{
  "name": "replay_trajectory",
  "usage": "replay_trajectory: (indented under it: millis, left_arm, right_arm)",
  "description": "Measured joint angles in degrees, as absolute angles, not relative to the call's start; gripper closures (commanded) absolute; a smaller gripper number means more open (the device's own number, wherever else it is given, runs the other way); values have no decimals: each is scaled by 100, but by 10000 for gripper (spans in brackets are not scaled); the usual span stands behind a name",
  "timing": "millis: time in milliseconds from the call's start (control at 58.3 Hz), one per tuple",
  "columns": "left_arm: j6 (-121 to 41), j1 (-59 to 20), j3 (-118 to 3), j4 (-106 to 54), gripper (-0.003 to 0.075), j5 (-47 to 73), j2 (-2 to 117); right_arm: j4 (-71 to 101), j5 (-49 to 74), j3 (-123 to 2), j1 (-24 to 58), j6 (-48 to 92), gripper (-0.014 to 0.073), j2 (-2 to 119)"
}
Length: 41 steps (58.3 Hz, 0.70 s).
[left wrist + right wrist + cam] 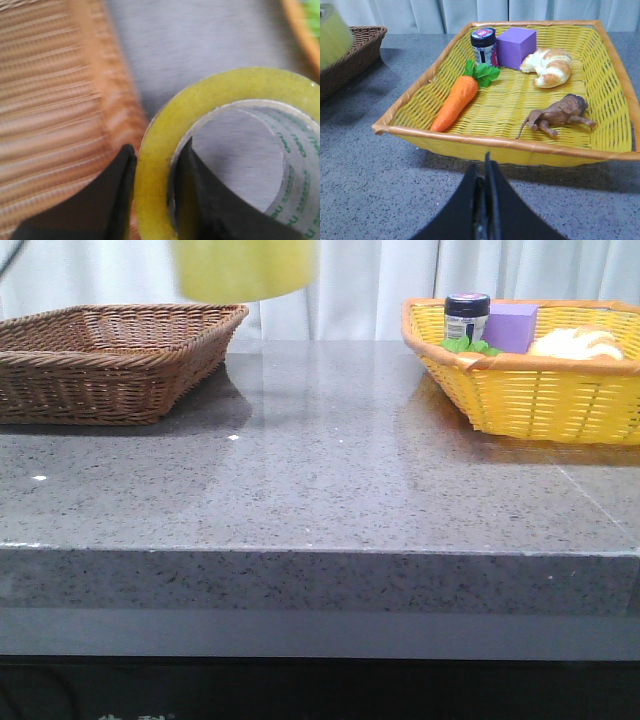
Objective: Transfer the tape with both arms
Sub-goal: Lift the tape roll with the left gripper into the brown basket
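Front cam sits low, about level with the table [320, 500] edge, looking straight ahead to 12 o'clock at the curtain, brown basket [110, 360] at 10 and yellow basket [530, 370] at 2. Left wrist cam looks down from very close, so it's blurry, catching the brown basket's weave [50, 125] and a sliver of yellow rim. Right wrist cam sits near the tabletop, looking into the yellow basket [510, 145], with the brown one [350, 55] at its frame edge, so all three views share both baskets.

Staged lab tabletop: grey speckled stone counter [320, 490], white curtain backdrop [380, 280], toy-filled yellow basket [540, 390].
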<state>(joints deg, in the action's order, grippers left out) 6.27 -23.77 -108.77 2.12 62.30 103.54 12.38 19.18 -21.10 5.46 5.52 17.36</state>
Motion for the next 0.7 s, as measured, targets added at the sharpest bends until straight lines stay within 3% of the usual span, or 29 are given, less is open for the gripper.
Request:
replay_trajectory:
  millis: [189, 429, 703]
  left_arm:
    - [627, -1520, -10877, 248, 659, 6385, 10354]
    - [627, -1048, -10886, 211, 650, 6398, 10473]
    - [627, -1025, -10889, 178, 484, 6376, 11069]
  right_arm:
    - [1238, 1918, -2110, 546, 552, 662, 1736]
    - [1238, 1918, -2110, 546, 552, 662, 1736]
    - [1238, 1918, -2110, 546, 552, 662, 1736]
